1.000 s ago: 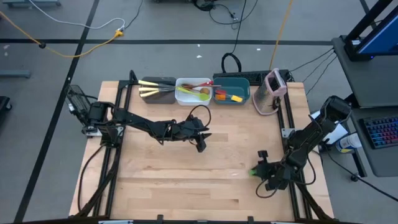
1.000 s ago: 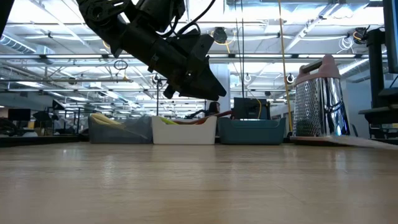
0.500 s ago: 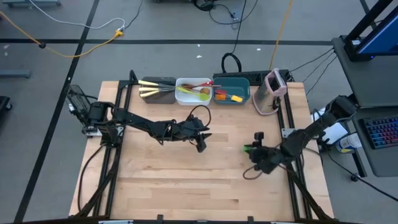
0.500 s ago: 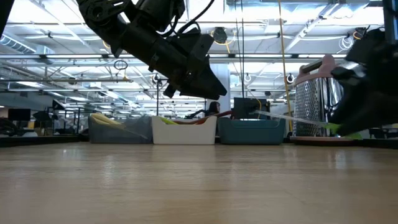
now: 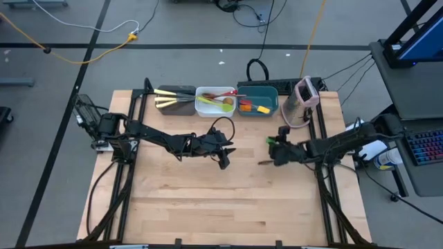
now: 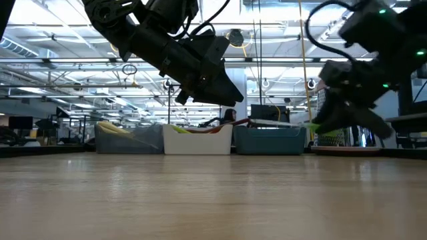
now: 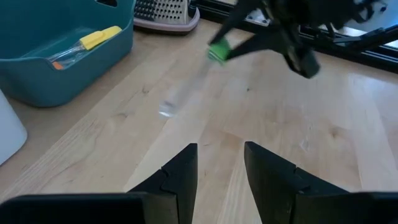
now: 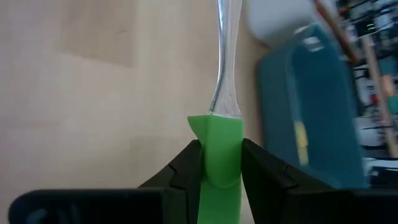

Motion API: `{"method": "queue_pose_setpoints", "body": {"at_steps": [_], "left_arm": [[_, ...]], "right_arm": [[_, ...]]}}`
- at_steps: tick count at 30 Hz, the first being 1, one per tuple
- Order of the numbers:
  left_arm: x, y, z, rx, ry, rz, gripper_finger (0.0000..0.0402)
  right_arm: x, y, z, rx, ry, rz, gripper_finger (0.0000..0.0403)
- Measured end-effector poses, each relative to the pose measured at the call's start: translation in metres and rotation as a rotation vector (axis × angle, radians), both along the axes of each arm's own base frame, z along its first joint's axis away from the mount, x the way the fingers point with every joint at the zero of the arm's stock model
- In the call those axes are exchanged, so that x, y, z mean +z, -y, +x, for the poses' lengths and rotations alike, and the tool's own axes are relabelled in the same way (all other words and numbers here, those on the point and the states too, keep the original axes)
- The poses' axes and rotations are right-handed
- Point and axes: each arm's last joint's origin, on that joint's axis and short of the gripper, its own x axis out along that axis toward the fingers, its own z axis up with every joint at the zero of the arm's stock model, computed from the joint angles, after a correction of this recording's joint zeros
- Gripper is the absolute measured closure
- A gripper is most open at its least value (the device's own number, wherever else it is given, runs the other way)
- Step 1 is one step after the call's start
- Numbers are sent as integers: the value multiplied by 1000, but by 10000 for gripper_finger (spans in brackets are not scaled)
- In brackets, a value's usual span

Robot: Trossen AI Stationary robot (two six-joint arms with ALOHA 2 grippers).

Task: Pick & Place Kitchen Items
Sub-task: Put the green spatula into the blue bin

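Because it is pinched by its green head, the spatula (image 8: 221, 93) juts straight out ahead of the right gripper (image 8: 219, 163), its clear handle leading; that hold looks chosen so the slim tool can be carried handle-first toward a tub and let fall along its length; the fingers press flat on either side of the head, clamped on it and nothing else. Seen from above, this gripper (image 5: 279, 151) hangs over the table's right part, short of the far edge, with the spatula off the wood. The tool itself is a see-through stem flaring into a bright green blade, thin and light. Farther along stands the teal tub (image 5: 257, 102), holding an orange-headed and a yellow-headed spatula, which I judge to be where this one belongs. Toward mid-table the left gripper (image 7: 220, 167) hovers with nothing between its narrowly parted fingers, apparently waiting. Beyond, the white tub (image 5: 215, 102) and dark grey tub (image 5: 176, 99) line the far edge.
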Motion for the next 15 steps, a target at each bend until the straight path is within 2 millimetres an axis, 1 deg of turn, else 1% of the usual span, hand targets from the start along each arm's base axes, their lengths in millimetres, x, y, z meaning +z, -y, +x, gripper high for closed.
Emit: {"method": "queue_pose_setpoints", "body": {"at_steps": [5,10,13,15], "left_arm": [[0,0,0,0,0,0,266],[0,0,0,-3,-2,6,266],[0,0,0,-22,-13,45,266],[0,0,0,-31,-18,63,266]], "right_arm": [[11,25,12,8,6,-138,316],[23,48,17,-44,7,-292,316],[26,62,16,-57,-10,-324,316],[25,71,15,-43,-10,-291,316]]}}
